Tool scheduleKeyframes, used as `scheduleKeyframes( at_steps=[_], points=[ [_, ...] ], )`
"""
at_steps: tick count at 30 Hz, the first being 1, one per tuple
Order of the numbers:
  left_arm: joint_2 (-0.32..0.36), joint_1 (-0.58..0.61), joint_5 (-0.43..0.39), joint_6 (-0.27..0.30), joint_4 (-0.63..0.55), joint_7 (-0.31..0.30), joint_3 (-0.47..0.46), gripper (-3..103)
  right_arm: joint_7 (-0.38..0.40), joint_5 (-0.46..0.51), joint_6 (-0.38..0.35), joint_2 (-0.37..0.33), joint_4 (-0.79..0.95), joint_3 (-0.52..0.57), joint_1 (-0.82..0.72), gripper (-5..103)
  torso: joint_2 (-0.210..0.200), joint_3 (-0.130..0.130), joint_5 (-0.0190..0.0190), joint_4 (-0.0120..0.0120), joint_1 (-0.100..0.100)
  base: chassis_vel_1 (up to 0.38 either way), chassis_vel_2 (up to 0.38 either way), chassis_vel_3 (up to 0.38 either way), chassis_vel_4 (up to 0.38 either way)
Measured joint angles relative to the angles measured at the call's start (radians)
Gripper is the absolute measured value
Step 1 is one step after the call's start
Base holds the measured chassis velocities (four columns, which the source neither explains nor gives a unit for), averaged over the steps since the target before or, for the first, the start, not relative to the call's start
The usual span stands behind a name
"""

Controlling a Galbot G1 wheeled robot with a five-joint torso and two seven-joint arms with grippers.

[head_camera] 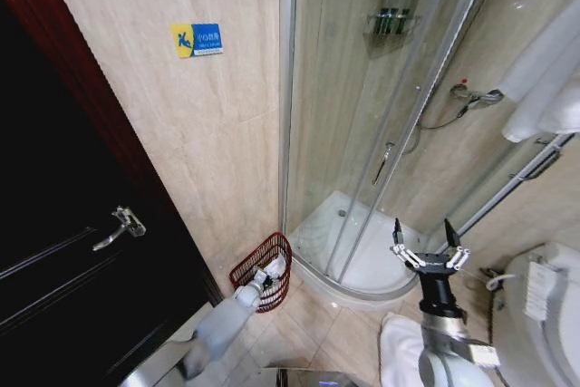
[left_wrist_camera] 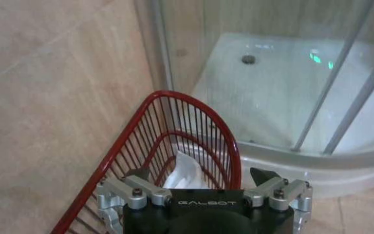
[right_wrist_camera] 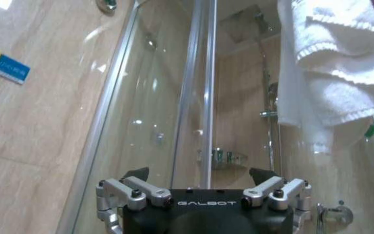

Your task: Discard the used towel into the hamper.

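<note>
Where wall meets shower, one hamper (head_camera: 263, 269).

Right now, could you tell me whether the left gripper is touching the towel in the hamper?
Apart: the left wrist view shows the open left gripper above the towel inside the hamper.

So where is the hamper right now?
In the head view the hamper stands on the floor against the tiled wall, beside the shower tray, with the left gripper at its rim.
</note>
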Motion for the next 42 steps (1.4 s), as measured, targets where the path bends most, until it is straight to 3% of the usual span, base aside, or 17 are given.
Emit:
scheduleKeyframes(
  at_steps=[4,10,12,16,22,28,31,37,42],
  points=[
    [0.05,0.097,-0.04,0.05,-0.199,-0.005,-0.089,100,0.019,0.029,-0.034,-0.025,0.027,0.015,-0.001,100,0.0,0.0,-0.0003,-0.0001,0.0,0.0,0.0,0.0,0.0],
    [0.1,0.224,-0.053,0.091,-0.397,0.001,-0.189,100,0.037,0.035,-0.073,-0.043,0.057,0.015,-0.005,100,0.0,0.0,-0.0003,-0.0001,0.0,0.0,0.0,0.0,0.0],
    [0.12,0.312,-0.054,0.101,-0.509,0.01,-0.258,100,0.055,-0.006,-0.117,-0.052,0.075,0.025,-0.005,100,0.0,0.0,0.0002,0.0,0.0,0.0,0.0,0.0,0.0],
    [0.128,0.409,-0.048,0.106,-0.622,0.015,-0.327,100,0.098,-0.015,-0.187,-0.068,0.105,0.025,-0.001,100,0.0,0.0,-0.001,0.0002,0.0,0.0,0.0,0.0,0.0],
    [0.082,0.529,0.036,0.089,-0.764,0.023,-0.495,98,0.114,0.007,-0.222,-0.085,0.127,0.033,0.015,100,0.0,0.0,0.0,0.0002,0.0,0.0,0.0,0.0,0.0],
    [0.036,0.602,0.046,0.09,-0.903,0.017,-0.605,98,0.116,0.021,-0.224,-0.082,0.154,0.034,0.005,100,0.0,0.0,0.0,-0.0001,0.0,0.0,0.0,0.0,0.0],
    [-0.003,0.66,0.049,0.089,-1.036,0.023,-0.701,99,0.116,0.04,-0.235,-0.093,0.173,0.031,0.009,100,0.0,0.0,0.0001,-0.0001,0.0,0.0,0.0,0.0,0.0],
    [-0.039,0.741,0.058,0.068,-1.158,0.034,-0.788,99,0.116,0.062,-0.259,-0.12,0.178,0.025,0.033,100,0.0,0.0,0.0002,0.0001,0.0,0.0,0.0,0.0,0.0],
    [-0.066,0.796,0.06,0.061,-1.235,0.029,-0.807,99,0.116,0.07,-0.267,-0.125,0.18,0.016,0.038,100,0.0,0.0,0.0001,0.0001,0.0,0.0,0.0,0.0,0.0]
  ],
)
